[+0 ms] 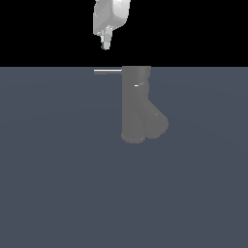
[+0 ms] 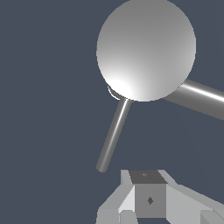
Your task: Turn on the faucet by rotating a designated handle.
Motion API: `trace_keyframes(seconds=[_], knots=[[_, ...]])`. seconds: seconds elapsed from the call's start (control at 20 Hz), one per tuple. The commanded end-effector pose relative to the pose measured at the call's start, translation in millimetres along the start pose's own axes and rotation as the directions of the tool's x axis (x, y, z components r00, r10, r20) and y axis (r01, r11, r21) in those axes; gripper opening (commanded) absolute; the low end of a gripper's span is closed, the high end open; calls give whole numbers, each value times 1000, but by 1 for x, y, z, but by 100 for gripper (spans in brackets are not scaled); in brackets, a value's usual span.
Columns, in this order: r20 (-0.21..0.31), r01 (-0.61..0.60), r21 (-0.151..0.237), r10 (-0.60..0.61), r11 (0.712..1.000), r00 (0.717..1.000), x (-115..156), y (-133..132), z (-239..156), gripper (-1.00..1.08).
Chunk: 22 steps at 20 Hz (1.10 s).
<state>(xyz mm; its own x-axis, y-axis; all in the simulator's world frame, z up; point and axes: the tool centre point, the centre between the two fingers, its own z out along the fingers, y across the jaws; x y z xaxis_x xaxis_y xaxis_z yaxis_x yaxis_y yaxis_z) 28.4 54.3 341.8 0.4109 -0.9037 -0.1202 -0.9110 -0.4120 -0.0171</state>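
In the wrist view the gripper (image 2: 149, 192) fills the near edge; its fingers (image 2: 149, 199) appear pressed together with nothing between them. Just beyond lies the free end of the handle (image 2: 113, 133), a thin silvery rod running up to the round top of the faucet (image 2: 146, 50), clear of the fingers. In the exterior view the gripper (image 1: 106, 44) hangs above the handle (image 1: 107, 70), not touching it. The rod sticks out level toward that view's left from the top of the upright grey faucet (image 1: 135, 104), whose stubby spout (image 1: 157, 123) branches toward the right near the floor (image 1: 58, 184)
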Motion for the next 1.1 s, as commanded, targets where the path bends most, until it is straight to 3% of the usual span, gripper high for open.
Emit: trace_keyframes(seconds=[0.0,0.5,1.05], knots=[[-17,-65,-2,65,998,998,2,-13,13,-100],[-89,-257,9,256,967,963,6,-53,56,-100],[-119,-322,23,322,946,939,7,-67,73,-100]])
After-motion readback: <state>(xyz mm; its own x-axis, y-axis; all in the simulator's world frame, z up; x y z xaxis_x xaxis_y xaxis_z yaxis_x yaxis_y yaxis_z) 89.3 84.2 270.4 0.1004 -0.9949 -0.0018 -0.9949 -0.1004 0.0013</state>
